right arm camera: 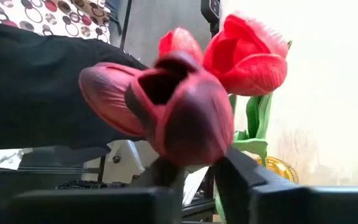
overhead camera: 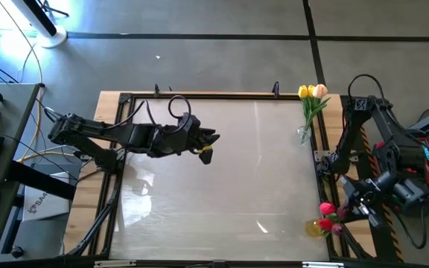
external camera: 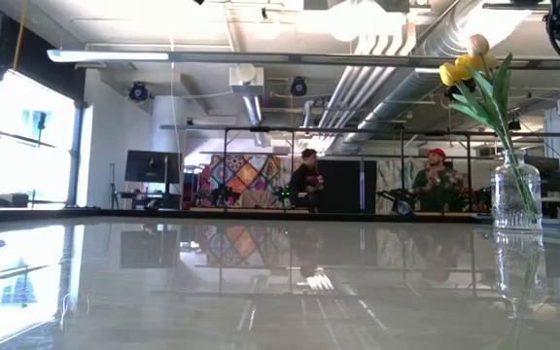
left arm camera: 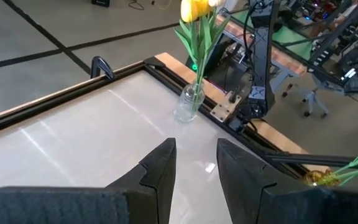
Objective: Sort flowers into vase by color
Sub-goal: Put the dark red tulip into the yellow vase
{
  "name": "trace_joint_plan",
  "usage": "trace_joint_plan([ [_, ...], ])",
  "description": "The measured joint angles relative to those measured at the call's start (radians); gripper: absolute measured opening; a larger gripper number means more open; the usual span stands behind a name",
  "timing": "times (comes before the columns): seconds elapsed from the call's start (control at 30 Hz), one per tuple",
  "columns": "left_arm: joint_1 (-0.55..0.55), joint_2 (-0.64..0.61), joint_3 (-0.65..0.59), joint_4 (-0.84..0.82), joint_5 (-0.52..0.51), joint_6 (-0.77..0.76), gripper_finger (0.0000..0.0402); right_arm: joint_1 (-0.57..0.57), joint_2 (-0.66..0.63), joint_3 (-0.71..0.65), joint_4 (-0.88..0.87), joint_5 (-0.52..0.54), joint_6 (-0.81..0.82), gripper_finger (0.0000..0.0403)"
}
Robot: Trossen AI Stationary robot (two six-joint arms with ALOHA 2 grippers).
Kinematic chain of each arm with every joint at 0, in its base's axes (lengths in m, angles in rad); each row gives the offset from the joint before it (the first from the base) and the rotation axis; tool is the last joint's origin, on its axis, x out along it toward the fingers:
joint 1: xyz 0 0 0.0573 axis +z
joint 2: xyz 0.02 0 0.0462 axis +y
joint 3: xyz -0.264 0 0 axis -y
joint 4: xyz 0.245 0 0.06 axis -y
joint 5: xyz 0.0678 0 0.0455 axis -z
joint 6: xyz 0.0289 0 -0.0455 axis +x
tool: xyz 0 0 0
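The left arm is reaching out level over the desk's middle, its tool (overhead camera: 205,145) pointing toward the right side, the two dark fingers (left arm camera: 160,168) standing a little apart with nothing between them. The right arm is folding down at the desk's right edge, its tool (right arm camera: 197,171) closing around a stem
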Motion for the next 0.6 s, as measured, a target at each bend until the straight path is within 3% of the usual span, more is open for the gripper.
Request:
trace_joint_plan([
  [0.17,-0.005,0.000,0.000,0.000,0.000,-0.008,0.0103,0.000,0.000,0.000,-0.003,0.009,0.000,0.0007],
  [0.33,-0.017,0.000,0.000,0.000,-0.007,-0.013,0.0103,0.000,0.000,0.000,-0.003,0.027,0.002,0.0026],
  [0.6,-0.028,0.000,0.000,-0.001,-0.009,-0.017,0.0103,0.000,0.000,0.033,-0.014,0.064,-0.002,0.0006],
])
